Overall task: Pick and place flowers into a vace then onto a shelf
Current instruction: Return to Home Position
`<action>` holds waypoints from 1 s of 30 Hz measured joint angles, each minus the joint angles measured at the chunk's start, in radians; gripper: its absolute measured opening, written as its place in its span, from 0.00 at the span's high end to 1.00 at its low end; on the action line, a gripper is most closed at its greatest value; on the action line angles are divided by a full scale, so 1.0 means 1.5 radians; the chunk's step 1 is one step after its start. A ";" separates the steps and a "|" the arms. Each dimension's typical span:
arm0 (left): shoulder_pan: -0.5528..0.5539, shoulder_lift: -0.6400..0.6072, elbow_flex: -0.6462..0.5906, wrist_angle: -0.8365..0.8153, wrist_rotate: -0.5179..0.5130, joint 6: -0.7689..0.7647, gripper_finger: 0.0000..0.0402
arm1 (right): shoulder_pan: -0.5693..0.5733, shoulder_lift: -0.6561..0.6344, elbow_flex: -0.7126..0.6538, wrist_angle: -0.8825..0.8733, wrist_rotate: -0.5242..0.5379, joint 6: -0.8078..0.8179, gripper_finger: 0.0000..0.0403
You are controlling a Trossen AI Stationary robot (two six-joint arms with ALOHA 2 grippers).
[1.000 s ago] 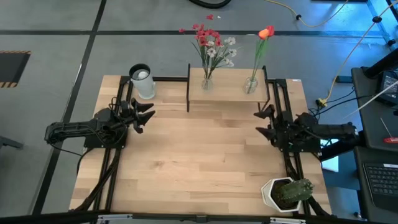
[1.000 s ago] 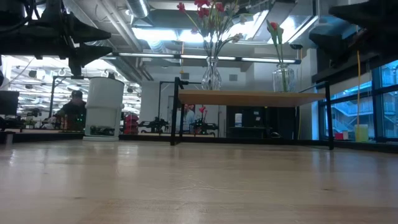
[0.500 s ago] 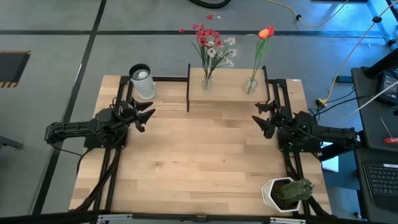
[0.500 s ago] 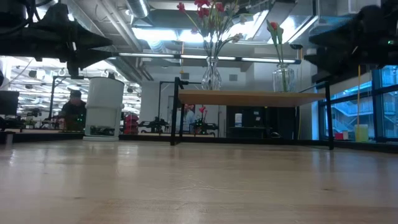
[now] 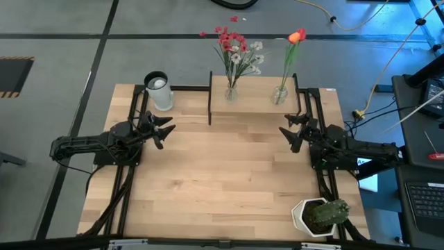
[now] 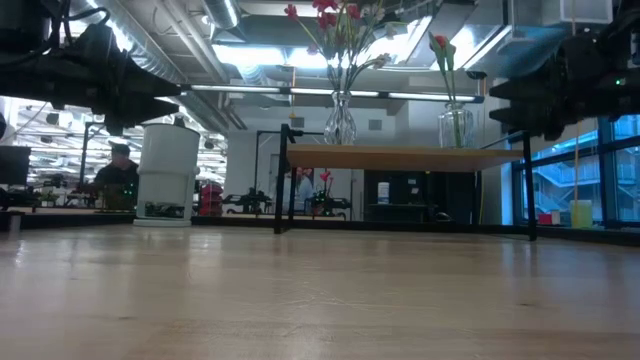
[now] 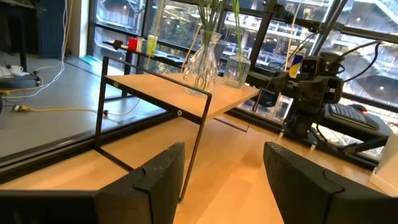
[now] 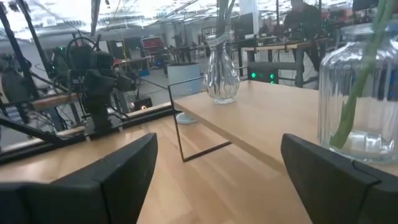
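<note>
The small light-wood shelf [image 5: 253, 103] stands at the table's far edge. Two glass vases rest on it. The left vase [image 5: 231, 91] holds red and white blossom sprigs [image 5: 236, 48]. The right vase [image 5: 280, 94] holds an orange tulip [image 5: 297, 36]. My left gripper [image 5: 165, 130] is open and empty, above the table to the left of the shelf. My right gripper [image 5: 290, 132] is open and empty, just near and right of the shelf. Both wrist views show the shelf [image 7: 186, 87] [image 8: 267, 124] and the vases [image 7: 202, 62] [image 8: 357, 106] ahead of the open fingers.
A white cylindrical container [image 5: 159, 90] stands at the table's far left, beside the shelf. A green cactus in a white pot [image 5: 321, 214] sits at the near right corner. The wide wooden tabletop [image 5: 222, 180] lies between the arms.
My right gripper has moved toward the table's left and far edge, closer to the shelf's right end, still open. The vases and flowers have stayed in place on the shelf.
</note>
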 joint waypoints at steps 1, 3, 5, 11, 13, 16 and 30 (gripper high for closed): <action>0.000 0.000 0.000 0.000 0.000 0.000 0.47 | 0.000 0.000 0.000 0.000 0.000 -0.011 0.15; 0.000 0.000 0.000 0.000 0.000 0.000 0.47 | 0.000 0.000 0.000 0.000 0.000 -0.012 0.15; 0.000 0.000 0.000 0.000 0.000 0.000 0.47 | 0.000 0.000 0.000 0.001 -0.001 -0.010 0.15; 0.000 0.000 0.000 0.000 0.000 0.000 0.47 | 0.000 0.000 0.000 0.001 -0.001 -0.011 0.15; 0.000 0.000 0.000 0.000 0.000 0.000 0.47 | 0.000 0.000 0.000 0.001 -0.001 -0.012 0.15; 0.000 0.000 0.000 0.000 0.000 0.000 0.47 | 0.000 0.000 0.000 0.001 -0.001 -0.011 0.15; 0.000 0.000 0.000 0.000 0.000 0.000 0.47 | 0.000 0.001 0.000 0.001 -0.001 -0.012 0.15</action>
